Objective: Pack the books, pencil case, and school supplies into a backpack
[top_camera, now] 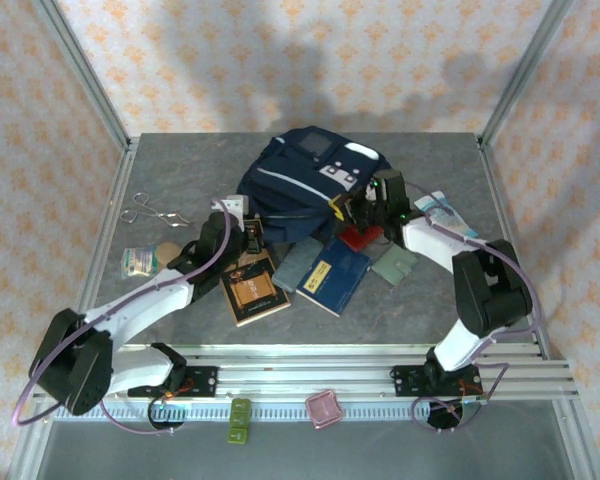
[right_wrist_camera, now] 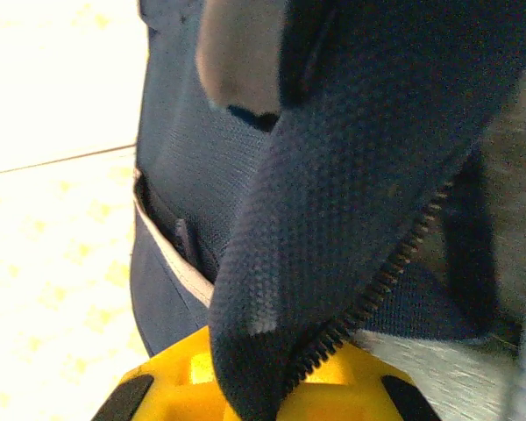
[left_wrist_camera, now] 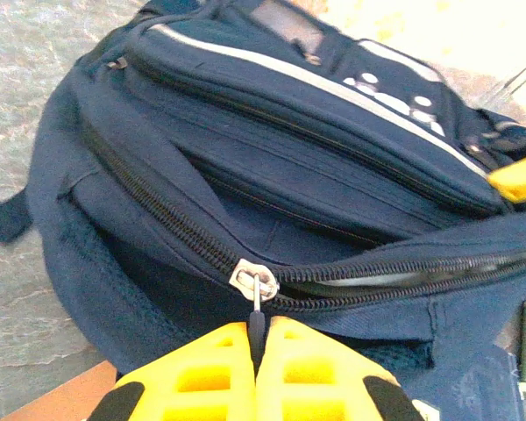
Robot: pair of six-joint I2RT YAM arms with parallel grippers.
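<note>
The navy backpack (top_camera: 300, 185) lies mid-table with its main zipper partly undone. My left gripper (left_wrist_camera: 257, 338) is shut on the black zipper pull (left_wrist_camera: 258, 326), just below the metal slider (left_wrist_camera: 254, 281). At the bag's right side, my right gripper (right_wrist_camera: 263, 390) is shut on the mesh fabric edge (right_wrist_camera: 351, 175) beside the zipper teeth. In front of the bag lie the brown book (top_camera: 252, 290), the navy book (top_camera: 333, 275), the grey-blue pencil case (top_camera: 292, 265), the red piece (top_camera: 360, 238) and the grey-green piece (top_camera: 393, 262).
Metal scissors (top_camera: 150, 212) and a small roll (top_camera: 138, 262) lie at the left. A white-and-blue tube (top_camera: 448, 215) sits at the right behind my right arm. A green piece (top_camera: 240, 418) and a pink one (top_camera: 323, 408) rest on the near rail.
</note>
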